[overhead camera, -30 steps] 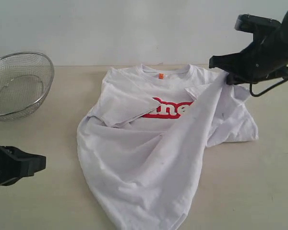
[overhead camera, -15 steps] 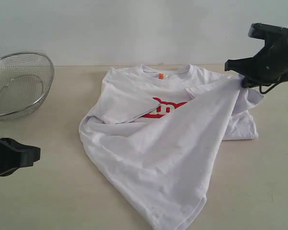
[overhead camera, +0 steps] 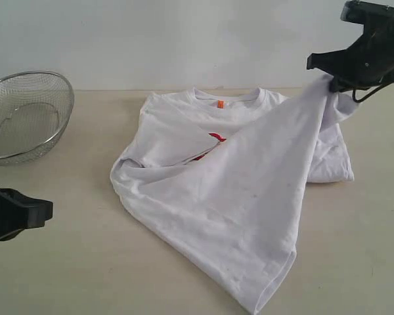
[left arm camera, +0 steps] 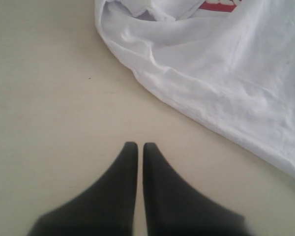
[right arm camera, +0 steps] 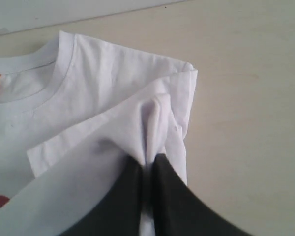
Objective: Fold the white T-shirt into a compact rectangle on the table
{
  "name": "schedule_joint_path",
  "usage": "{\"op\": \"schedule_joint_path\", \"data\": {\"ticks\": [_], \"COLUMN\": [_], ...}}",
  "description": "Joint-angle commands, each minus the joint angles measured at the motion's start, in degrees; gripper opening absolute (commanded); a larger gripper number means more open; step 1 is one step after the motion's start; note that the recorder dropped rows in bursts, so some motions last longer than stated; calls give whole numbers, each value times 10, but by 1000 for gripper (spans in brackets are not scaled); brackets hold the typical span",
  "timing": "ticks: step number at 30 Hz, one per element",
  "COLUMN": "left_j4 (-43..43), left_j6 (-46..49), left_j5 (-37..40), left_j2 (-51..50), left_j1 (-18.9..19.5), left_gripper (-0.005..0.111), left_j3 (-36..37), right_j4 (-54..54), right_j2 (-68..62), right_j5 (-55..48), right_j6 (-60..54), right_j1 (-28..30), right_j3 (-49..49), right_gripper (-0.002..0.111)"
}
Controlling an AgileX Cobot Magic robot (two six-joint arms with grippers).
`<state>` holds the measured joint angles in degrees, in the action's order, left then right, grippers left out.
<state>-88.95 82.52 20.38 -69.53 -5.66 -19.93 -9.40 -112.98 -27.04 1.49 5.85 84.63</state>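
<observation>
The white T-shirt (overhead camera: 236, 190) lies on the pale table (overhead camera: 72, 262), collar and orange tag (overhead camera: 220, 104) at the far side. Its lower part is lifted and stretched diagonally over the chest, hiding most of the red lettering (overhead camera: 213, 139). My right gripper (overhead camera: 329, 81) is raised at the far right and shut on a pinch of the shirt's cloth (right arm camera: 155, 123), above the right shoulder. At the near left my left gripper (left arm camera: 136, 145) is shut and holds nothing; it hovers over bare table a little short of the shirt's edge (left arm camera: 152, 88).
A round wire-mesh basket (overhead camera: 26, 115) stands at the far left of the table. A pale wall (overhead camera: 184, 39) rises behind the table's far edge. The left arm's black body (overhead camera: 13, 213) shows at the left border.
My right gripper has lifted and moved right and back with the cloth, drawing the shirt's lower part further across the chest and covering more of the lettering. The left gripper has barely shifted.
</observation>
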Motion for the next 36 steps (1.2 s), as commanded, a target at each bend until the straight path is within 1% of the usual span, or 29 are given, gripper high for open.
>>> {"op": "schedule_joint_path", "data": {"ticks": [1, 9, 14, 17, 19, 20, 21, 22, 23, 24, 27, 31, 34, 36], "left_j4": [-4, -4, -4, -4, -4, -4, -4, -4, -4, -4, -4, -4, -4, -4], "left_j6": [4, 4, 4, 4, 4, 4, 4, 4, 4, 1, -6, -6, -6, -6], "left_j5": [-1, -1, -2, -11, -14, -15, -15, -15, -15, -16, -16, -7, 29, 77], "left_j2": [1, 1, 1, 1, 1, 1, 1, 1, 1, 1, 1, -9, -27, -46], "left_j1": [-2, -2, -2, -2, -2, -2, -2, -2, -2, -2, -2, -2, -2, -2], "left_gripper": [5, 5, 5, 5, 5, 5, 5, 5, 5, 5, 5, 5, 5, 5], "left_j3": [-3, -3, -3, -3, -3, -3, -3, -3, -3, -3, -3, -3, -3, -3], "right_j4": [9, 17, 16, 16, 16, 16, 15, 12, 12, 12, 18, 82, 94, 94], "right_j2": [3, -31, -71, -82, -85, -85, -85, -84, -81, -76, -58, -22, -13, -10], "right_j5": [-11, 9, 70, 78, 78, 87, 100, 102, 91, 76, 38, 34, 14, -12], "right_j6": [-5, -5, -20, -26, -47, -47, -42, -25, 0, 3, 3, 16, 30, 42], "right_j1": [5, 5, 5, 5, 5, 5, 5, 5, 5, 5, 5, 5, 5, 5], "right_j3": [6, 6, 6, 7, 7, 7, 7, 10, 19, 26, 44, 48, 48, 48], "right_gripper": [0, 0, 0, 0, 13, 32, 52, 67, 77, 78, 76, 77, 76, 68]}}
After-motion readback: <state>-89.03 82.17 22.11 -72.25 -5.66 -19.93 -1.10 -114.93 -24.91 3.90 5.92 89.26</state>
